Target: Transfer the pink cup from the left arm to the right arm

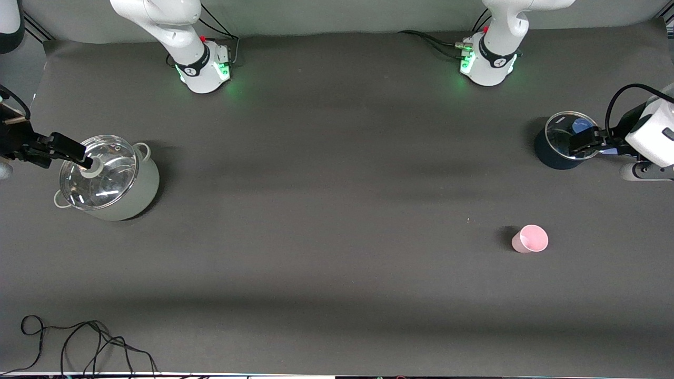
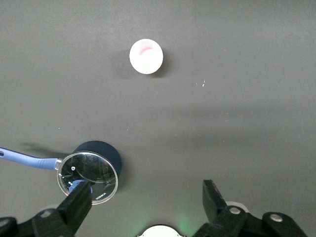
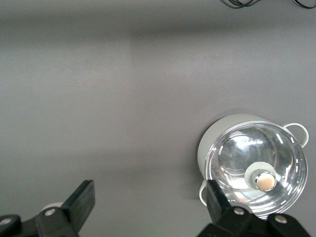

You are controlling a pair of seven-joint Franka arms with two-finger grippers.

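Observation:
The pink cup [image 1: 530,238] stands upright on the dark mat toward the left arm's end of the table, nearer to the front camera than the dark blue pot. It also shows in the left wrist view [image 2: 146,56], seen from above. My left gripper [image 1: 584,141] hangs open and empty over the dark blue pot, apart from the cup; its jaws stand wide apart in the left wrist view [image 2: 146,190]. My right gripper [image 1: 73,152] is open and empty over the grey pot's lid at the right arm's end, with bare mat between its fingers in the right wrist view [image 3: 149,190].
A dark blue pot [image 1: 555,155] with a glass lid [image 2: 88,171] and a blue handle [image 2: 29,159] sits at the left arm's end. A grey pot [image 1: 134,192] with a glass lid [image 3: 256,170] sits at the right arm's end. Black cables [image 1: 79,342] lie at the near edge.

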